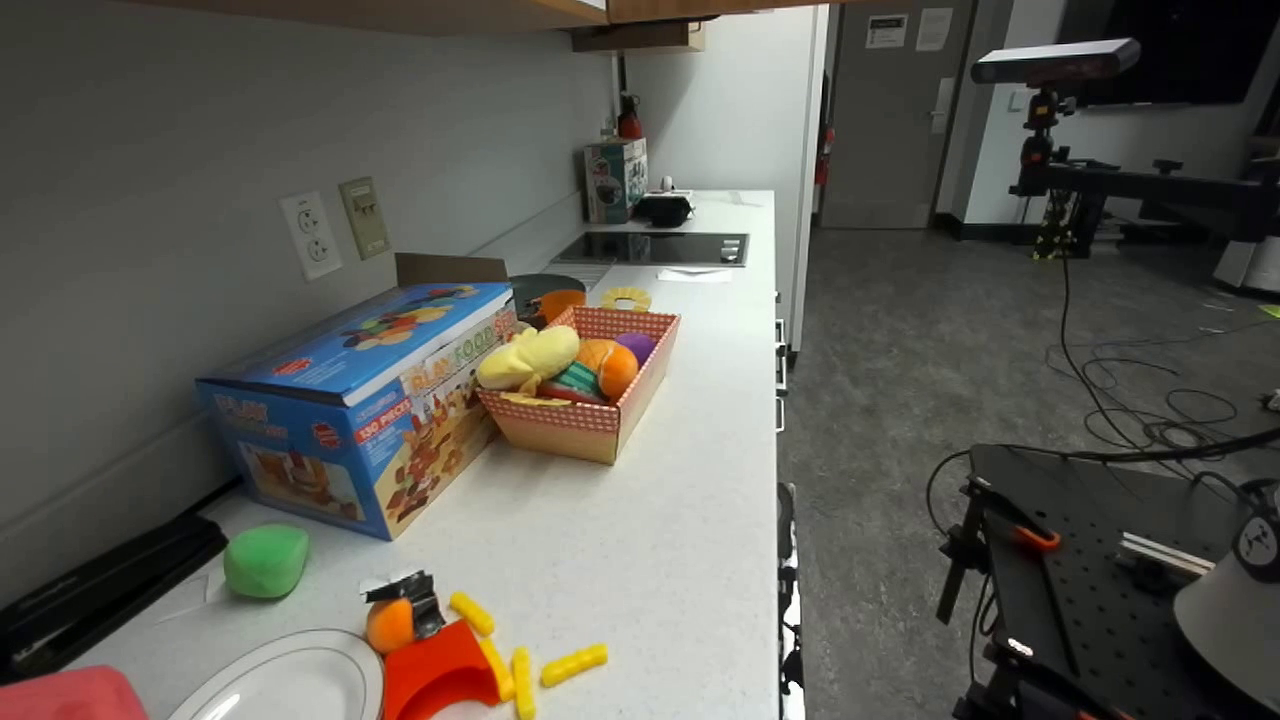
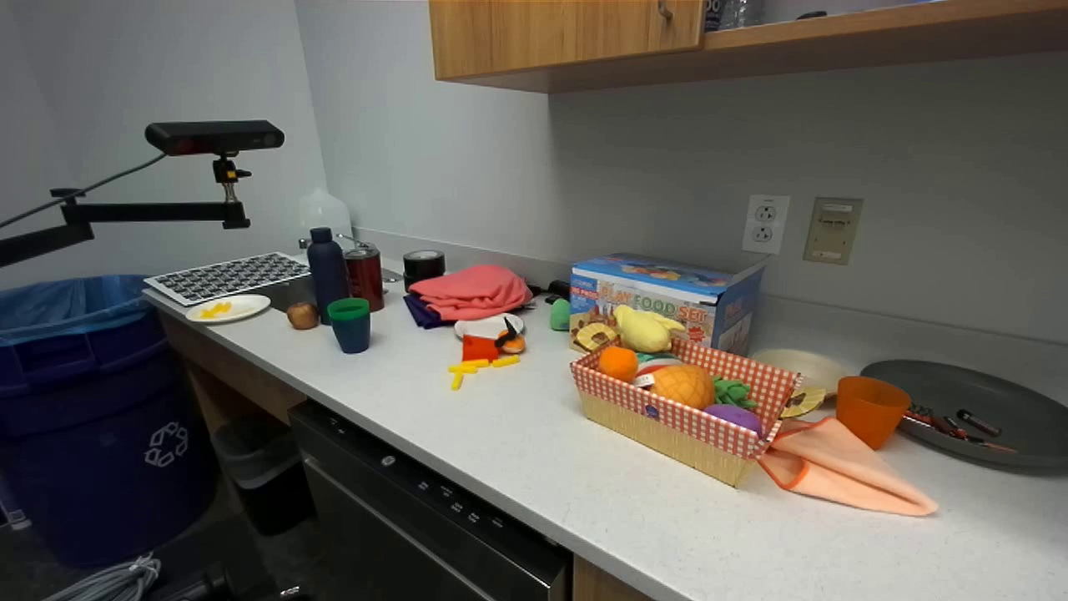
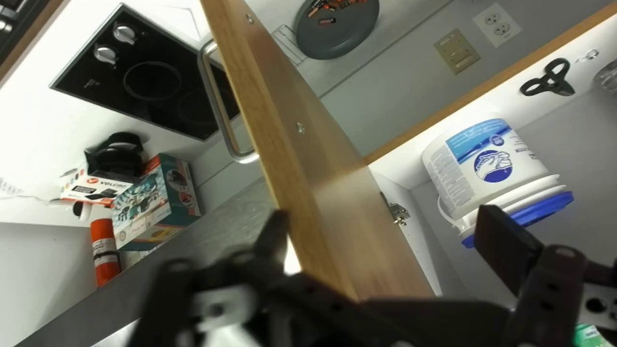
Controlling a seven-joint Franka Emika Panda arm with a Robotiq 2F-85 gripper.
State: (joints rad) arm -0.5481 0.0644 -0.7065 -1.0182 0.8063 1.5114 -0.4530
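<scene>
Cabinet door (image 3: 328, 183) stands open between the fingers (image 3: 503, 246), slanting across the middle of the wrist view. The fingers are spread wide, and we see nothing pinched between them: a broad gap lies to the right of the door. The finger at the left of that view is blurred and comes right up to the door's pale free edge; whether it touches, we cannot tell.

We judge that handling the door well calls for slow movement along the arc set by the hinge (image 3: 399, 214), with the left finger bearing only lightly on the edge and the right one held off the white bucket (image 3: 482, 168) inside the cabinet (image 3: 405, 166). Twisting could let the edge slip past the fingertip.

As for position, the door lies nearer to the left finger than to the right, which hangs well apart from its inner face. We find the metal handle (image 3: 218, 106) on the outer face, to the left and farther along than the fingertips. Far left, beyond the door, the cooktop (image 3: 144, 77) sits in the bench (image 3: 33, 135).
</scene>
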